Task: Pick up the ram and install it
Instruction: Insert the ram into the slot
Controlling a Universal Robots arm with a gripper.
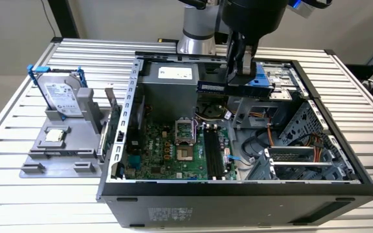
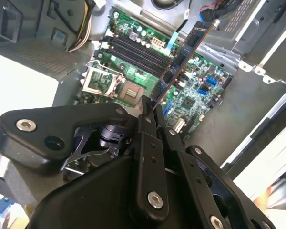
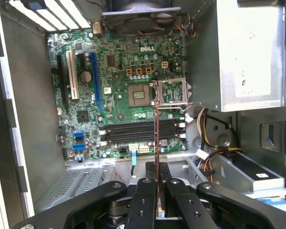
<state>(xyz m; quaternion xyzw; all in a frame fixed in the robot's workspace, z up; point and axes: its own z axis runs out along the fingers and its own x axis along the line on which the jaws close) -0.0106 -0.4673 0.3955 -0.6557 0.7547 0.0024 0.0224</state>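
As tool (image 1: 241, 77) grips ram (image 1: 212, 87), HDD (image 1: 63, 97) apart

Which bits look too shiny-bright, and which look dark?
Second wrist view: one patch is washed-out white. First wrist view: the silver power supply glares, while the gripper holding the ram looks dark. Exterior view: even light.

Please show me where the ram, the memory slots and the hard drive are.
ram (image 1: 213, 87): exterior view, its flat side.
memory slots (image 3: 133, 132): first wrist view, middle of the black rows.
hard drive (image 1: 63, 97): exterior view, its silver face.
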